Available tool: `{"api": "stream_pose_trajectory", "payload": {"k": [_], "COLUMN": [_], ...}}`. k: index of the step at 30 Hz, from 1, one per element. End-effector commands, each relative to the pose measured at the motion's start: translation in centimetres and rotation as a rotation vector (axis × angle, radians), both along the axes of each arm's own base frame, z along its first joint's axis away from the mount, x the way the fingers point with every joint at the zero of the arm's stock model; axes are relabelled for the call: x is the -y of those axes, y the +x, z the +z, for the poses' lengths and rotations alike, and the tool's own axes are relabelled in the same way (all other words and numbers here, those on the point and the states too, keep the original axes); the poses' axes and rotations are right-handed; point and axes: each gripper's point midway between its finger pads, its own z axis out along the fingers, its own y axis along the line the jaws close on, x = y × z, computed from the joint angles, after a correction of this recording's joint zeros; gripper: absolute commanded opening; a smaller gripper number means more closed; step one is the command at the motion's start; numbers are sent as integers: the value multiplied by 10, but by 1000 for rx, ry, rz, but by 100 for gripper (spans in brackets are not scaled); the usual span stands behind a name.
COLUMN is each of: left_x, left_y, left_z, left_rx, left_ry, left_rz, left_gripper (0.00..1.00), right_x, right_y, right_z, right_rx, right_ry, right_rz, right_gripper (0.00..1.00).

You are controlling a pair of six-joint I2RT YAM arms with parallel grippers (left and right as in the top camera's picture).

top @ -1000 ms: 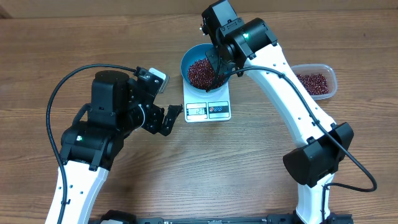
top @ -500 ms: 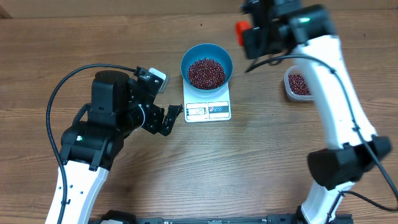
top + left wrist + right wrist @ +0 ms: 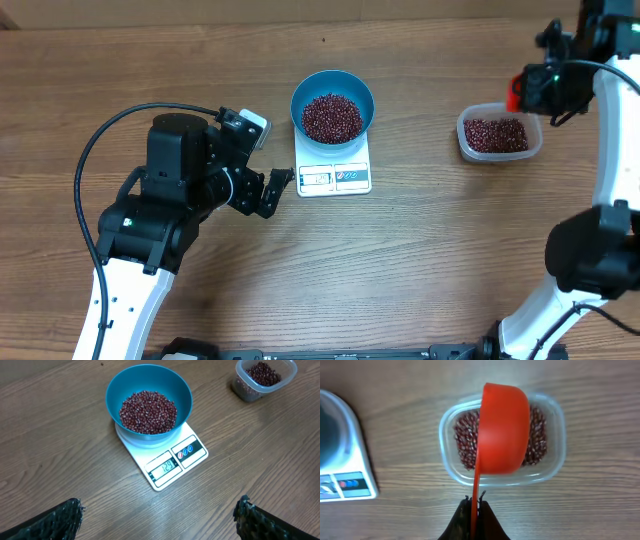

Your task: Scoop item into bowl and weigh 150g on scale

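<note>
The blue bowl (image 3: 332, 108) (image 3: 148, 404) stands on the white scale (image 3: 334, 172) (image 3: 167, 460) and holds a heap of dark red beans (image 3: 331, 117) (image 3: 148, 412). More beans (image 3: 464, 442) fill the clear tub (image 3: 499, 135) (image 3: 453, 472) at the right. My right gripper (image 3: 475, 502) is shut on the handle of a red scoop (image 3: 504, 427) (image 3: 516, 90), which hangs turned on its side above the tub. Left of the scale, my left gripper (image 3: 276, 192) (image 3: 157, 515) stands open over bare wood, nothing between its fingers.
The scale's display (image 3: 164, 467) is lit with digits. The clear tub (image 3: 263, 379) shows at the top right of the left wrist view. Wood table (image 3: 400, 260) all round; a black cable (image 3: 110, 130) loops by the left arm.
The right arm has swung from over the bowl rightward, carrying the red scoop to above the clear tub. The left arm has not moved.
</note>
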Motion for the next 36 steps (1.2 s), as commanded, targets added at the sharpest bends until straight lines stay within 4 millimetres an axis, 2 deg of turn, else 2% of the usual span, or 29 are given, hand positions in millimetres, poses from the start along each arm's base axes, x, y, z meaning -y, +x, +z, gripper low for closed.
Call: {"api": "stream_pose_trajectory", "payload": {"k": [1,3,18,21,25,32,36], "left_x": [2,2,2,2,2,2,2], "left_y": [0,0,0,0,0,0,0], "left_z": [10,10,10,10,10,10,10], "left_rx": [18,17,17,17,17,18,17], "left_ry": [-14,-14,-14,-14,-14,-14,-14], "left_rz": [8,8,8,8,8,8,8], "left_gripper": [100,100,100,99,100,100,100], "right_x": [4,3,-1,-15,-40,-40,-31], "right_y": [-3,-3,-8,-5,-1,-10,-11], "right_z": [-35,-53,-115,-116,-107,-107,-97], "right_rx": [-72,-98,-123,-103,-71,-104,-78], "right_ry": [15,22,48,128,279,307,423], "right_rz": [21,20,23,37,60,44,-8], "right_gripper": [4,4,4,4,4,4,4]}}
